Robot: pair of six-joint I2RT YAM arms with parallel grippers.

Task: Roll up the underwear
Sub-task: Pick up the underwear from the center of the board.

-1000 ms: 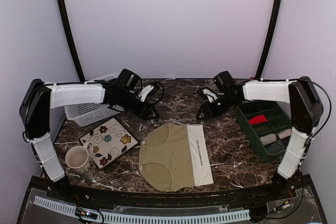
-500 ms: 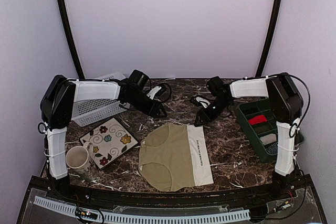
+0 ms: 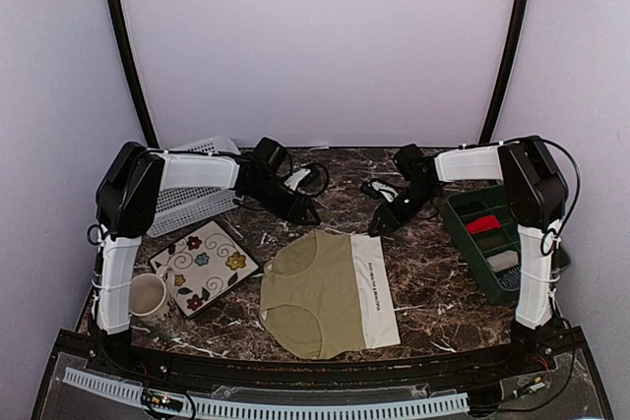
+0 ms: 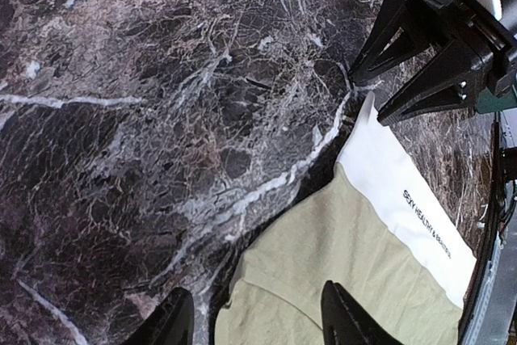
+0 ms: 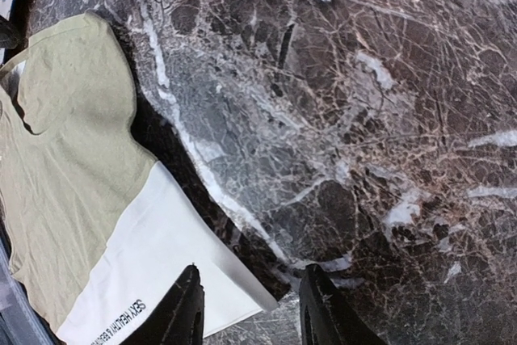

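**Jaws spread, both hovering at the far edge**

Both pairs of jaws are standing apart, pinching nothing. Your left gripper [image 3: 307, 213] is hovering at the underwear's [image 3: 315, 292] 11 o'clock corner, and your right gripper [image 3: 378, 225] at the white waistband [image 3: 372, 287] corner, 1 o'clock. The garment is lying flat mid-table. You're lining up the first pinch, I judge; next, lower both onto that edge.

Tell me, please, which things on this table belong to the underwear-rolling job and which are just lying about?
For the job:
- olive underwear, lying flat
- left gripper and right gripper, both open near its far edge

Just lying about:
- flowered plate
- mug
- white basket
- green tray of rolled cloths
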